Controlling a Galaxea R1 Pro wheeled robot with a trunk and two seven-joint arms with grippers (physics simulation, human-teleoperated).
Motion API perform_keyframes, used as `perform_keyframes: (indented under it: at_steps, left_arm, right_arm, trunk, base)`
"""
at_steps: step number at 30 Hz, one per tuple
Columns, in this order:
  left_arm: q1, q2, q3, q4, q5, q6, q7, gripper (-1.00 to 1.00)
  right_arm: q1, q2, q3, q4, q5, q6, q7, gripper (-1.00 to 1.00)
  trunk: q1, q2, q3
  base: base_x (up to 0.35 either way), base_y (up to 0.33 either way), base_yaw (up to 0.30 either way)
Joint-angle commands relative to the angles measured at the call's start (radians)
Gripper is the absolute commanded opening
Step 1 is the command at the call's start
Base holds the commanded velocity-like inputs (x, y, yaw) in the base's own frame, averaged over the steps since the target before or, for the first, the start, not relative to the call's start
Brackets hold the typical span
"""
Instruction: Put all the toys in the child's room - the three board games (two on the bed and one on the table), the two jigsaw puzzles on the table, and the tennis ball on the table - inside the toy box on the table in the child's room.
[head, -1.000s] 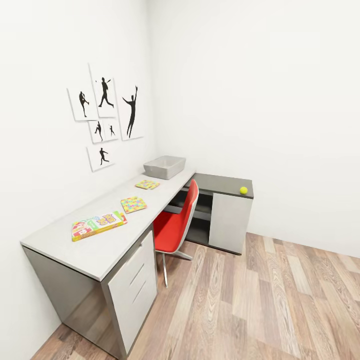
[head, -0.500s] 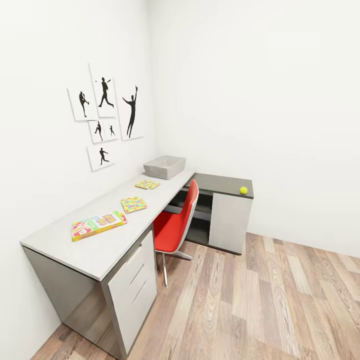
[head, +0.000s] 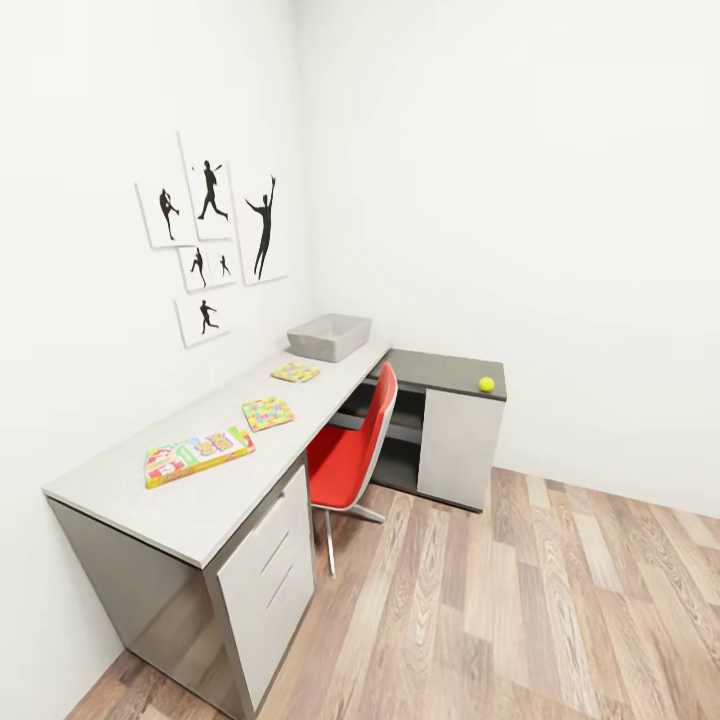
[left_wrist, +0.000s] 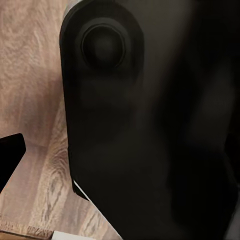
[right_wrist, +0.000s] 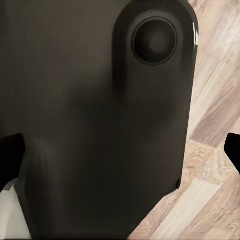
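Grey toy box (head: 329, 336) at twelve o'clock sits empty; one board game (head: 197, 453), two puzzles (head: 267, 412) and ball (head: 486, 384) wait on the table (head: 200, 500). The right pincer is open; the left one's opening isn't clear enough to tell.

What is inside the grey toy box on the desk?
The toy box looks empty where its inside shows, a plain grey far wall. Its near wall hides the bottom, so something flat could lie there unseen.

Only my head camera nudged, so the whole desk (head: 200, 490) scene slid a touch; nothing on it moved.
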Motion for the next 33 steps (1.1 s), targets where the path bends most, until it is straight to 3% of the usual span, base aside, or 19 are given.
perform_keyframes:
  at_steps: [1,10,20,29,33]
  left_arm:
    - [0.0,0.0,0.0,-0.001,0.0,0.0,0.0,1.0]
    - [-0.002,0.003,0.0,-0.052,0.0,0.014,0.0,1.0]
    - [-0.019,0.005,0.0,-0.08,0.002,0.057,0.0,1.0]
    - [-0.119,0.012,0.0,-0.084,0.005,0.152,-0.003,1.0]
    - [-0.196,0.014,0.0,-0.085,0.006,0.218,-0.005,1.0]
  right_arm:
    - [0.0,0.0,0.0,-0.001,0.0,0.0,0.0,1.0]
    - [0.0,0.001,-0.003,0.0,-0.006,-0.003,0.0,1.0]
    - [0.0,0.006,-0.001,0.0,-0.004,-0.06,0.0,1.0]
    - [0.0,0.0,-0.001,-0.001,-0.003,-0.097,0.0,1.0]
    - [-0.001,0.001,-0.005,-0.002,-0.006,-0.115,0.0,1.0]
  trunk:
    - [-0.004,0.007,0.002]
    - [-0.038,0.07,0.031]
    - [-0.077,0.14,0.062]
    - [-0.111,0.203,0.09]
    - [-0.127,0.231,0.103]
  base:
    - [0.0,0.0,0.0]
    - [0.0,0.0,0.0]
    - [0.0,0.0,0.0]
    - [0.0,0.0,0.0]
    - [0.0,0.0,0.0]
